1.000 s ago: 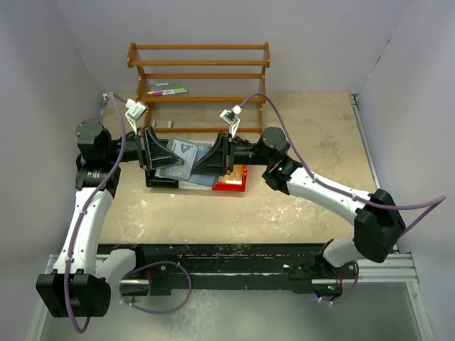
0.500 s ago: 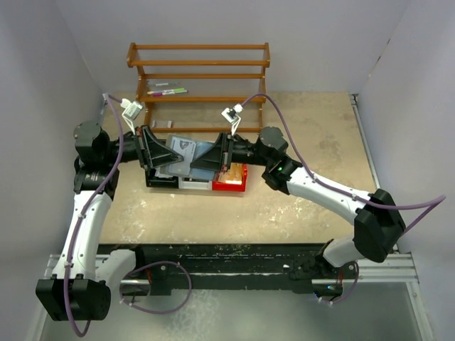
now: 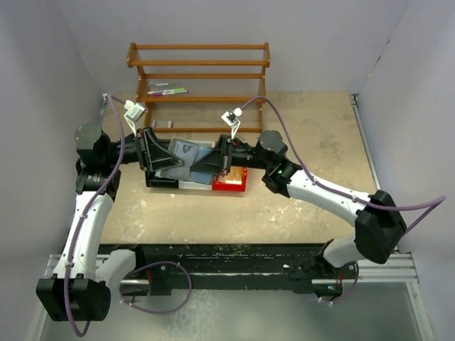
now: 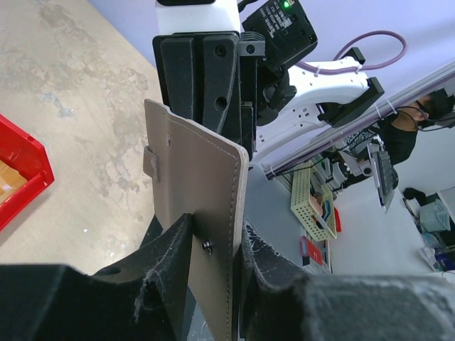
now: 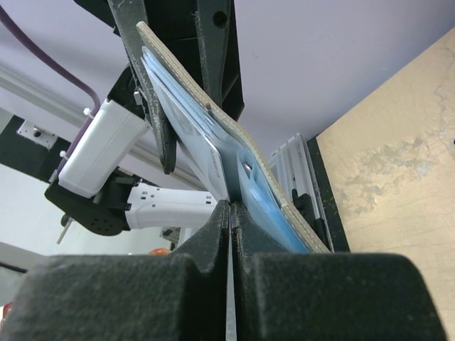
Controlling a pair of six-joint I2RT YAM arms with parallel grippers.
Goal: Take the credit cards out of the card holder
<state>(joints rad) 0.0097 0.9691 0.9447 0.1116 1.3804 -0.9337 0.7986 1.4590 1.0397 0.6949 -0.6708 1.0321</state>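
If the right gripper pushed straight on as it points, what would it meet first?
The card holder: the right gripper is shut at its edge on what looks like a card; the left gripper sits just behind.

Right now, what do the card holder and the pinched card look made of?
The card holder looks like matte leather or an imitation: stitched edge, metal snap stud. The card looks like thin glossy plastic: smooth, pale blue, light-catching.

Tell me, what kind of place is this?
Probably a robotics lab test cell: the left arm and right arm bolted to a metal rail, plain walls boxing in the table, and a person among equipment beyond.
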